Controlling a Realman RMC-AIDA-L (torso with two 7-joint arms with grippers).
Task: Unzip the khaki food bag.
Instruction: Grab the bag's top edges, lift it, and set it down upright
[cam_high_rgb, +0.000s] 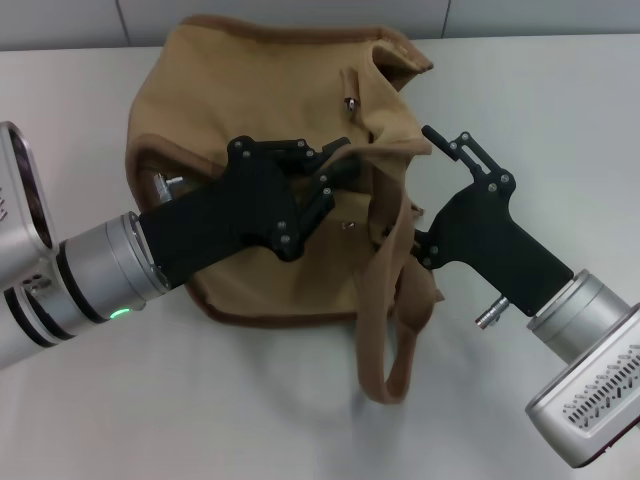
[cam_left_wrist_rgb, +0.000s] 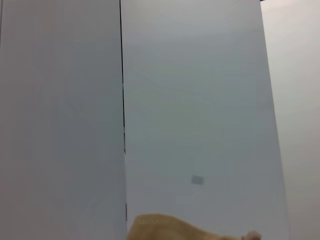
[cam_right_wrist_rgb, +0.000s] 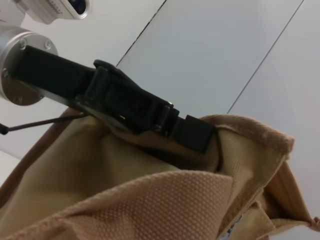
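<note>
On white table (cam_high_rgb: 560, 110), khaki food bag (cam_high_rgb: 230, 90) lies on side, mouth toward right. Left gripper (cam_high_rgb: 335, 175) clenched on fabric at mouth. Right gripper (cam_high_rgb: 445, 140) beside mouth, fingers released, apart. Advice: left holds edge taut; right finds zipper pull, draws straight along track.

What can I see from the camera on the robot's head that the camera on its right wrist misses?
Only the head view shows the whole scene: the right gripper open beside the khaki food bag, the bag's strap handles trailing toward the robot, and the table under it all. Only the right wrist view shows, close up, the canvas weave and the folded top edge of the bag. Both show the left gripper pressed into the bag's top; it is shut on the fabric.
</note>
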